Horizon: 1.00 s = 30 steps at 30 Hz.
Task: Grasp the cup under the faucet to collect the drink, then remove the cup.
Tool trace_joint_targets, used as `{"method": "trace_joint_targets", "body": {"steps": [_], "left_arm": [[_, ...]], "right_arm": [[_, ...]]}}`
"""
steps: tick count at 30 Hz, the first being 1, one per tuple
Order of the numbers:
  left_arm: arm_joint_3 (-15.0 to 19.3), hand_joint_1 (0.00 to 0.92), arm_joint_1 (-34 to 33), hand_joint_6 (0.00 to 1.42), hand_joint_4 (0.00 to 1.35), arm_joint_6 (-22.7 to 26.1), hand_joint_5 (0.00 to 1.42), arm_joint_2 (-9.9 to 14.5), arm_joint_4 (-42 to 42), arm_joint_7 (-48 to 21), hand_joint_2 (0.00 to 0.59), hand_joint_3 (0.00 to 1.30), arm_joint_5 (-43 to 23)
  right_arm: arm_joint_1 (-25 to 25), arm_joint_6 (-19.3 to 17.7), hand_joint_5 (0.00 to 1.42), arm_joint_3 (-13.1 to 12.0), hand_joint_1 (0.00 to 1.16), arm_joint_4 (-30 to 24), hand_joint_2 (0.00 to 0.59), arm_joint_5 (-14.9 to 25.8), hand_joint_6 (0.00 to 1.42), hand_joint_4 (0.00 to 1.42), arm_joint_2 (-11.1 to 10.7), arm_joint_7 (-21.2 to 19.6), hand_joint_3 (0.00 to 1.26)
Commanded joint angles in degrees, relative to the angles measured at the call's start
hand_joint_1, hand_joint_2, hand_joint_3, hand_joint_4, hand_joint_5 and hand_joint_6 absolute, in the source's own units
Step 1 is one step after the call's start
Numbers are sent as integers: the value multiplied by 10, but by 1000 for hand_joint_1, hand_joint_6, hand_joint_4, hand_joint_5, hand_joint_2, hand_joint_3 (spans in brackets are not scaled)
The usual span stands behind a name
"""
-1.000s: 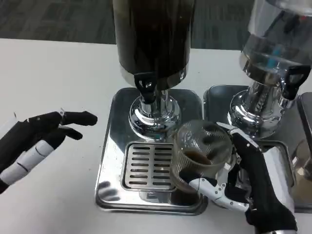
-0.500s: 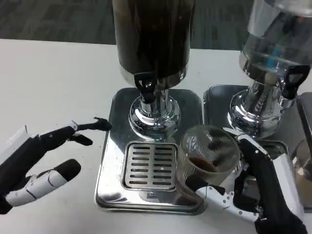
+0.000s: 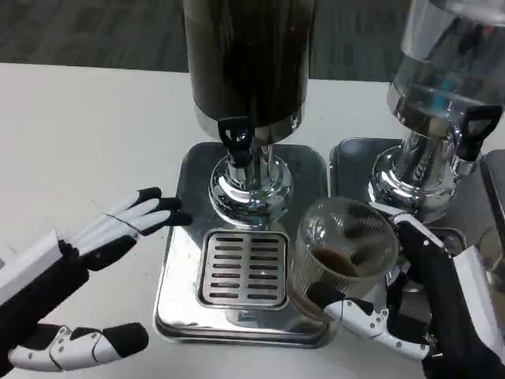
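Right hand (image 3: pixel 430 312) wraps fingers around cup (image 3: pixel 341 253), little dark drink inside. Left hand (image 3: pixel 75 264) holds nothing, fingers spread apart.

Shiny chrome everywhere here: the dispenser base (image 3: pixel 250 189) and drip tray (image 3: pixel 245 268) are polished mirror-like metal, the ribbed cup (image 3: pixel 341 257) looks like clear glossy plastic, and the table (image 3: pixel 87 142) is plain matt white.

We see a second dispenser (image 3: pixel 442 87) at the right — its clear tank sits on a chrome pedestal (image 3: pixel 412 183) with a black tap handle (image 3: pixel 473 130) — standing on the white table (image 3: pixel 87 142) with grey carpet (image 3: pixel 87 31) beyond.
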Motion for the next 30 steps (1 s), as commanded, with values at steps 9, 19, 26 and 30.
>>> {"method": "trace_joint_targets", "body": {"steps": [9,19,26,30], "left_arm": [[-27,0,32,122,0,-46,0,37,4,28,143,123,9],[-45,0,75,122,0,-65,0,46,-15,43,146,83,2],[-43,0,79,122,0,-64,0,51,-16,55,146,62,6],[-45,0,77,122,0,-64,0,55,-15,58,145,58,9]], "right_arm": [[23,-23,871,-4,706,-38,231,4,1195,653,3,2,533],[38,-37,890,-12,724,-58,227,17,1195,653,1,14,533],[46,-41,895,-14,728,-61,227,18,1195,661,2,20,538],[49,-43,898,-17,729,-62,227,18,1195,662,3,19,542]]}}
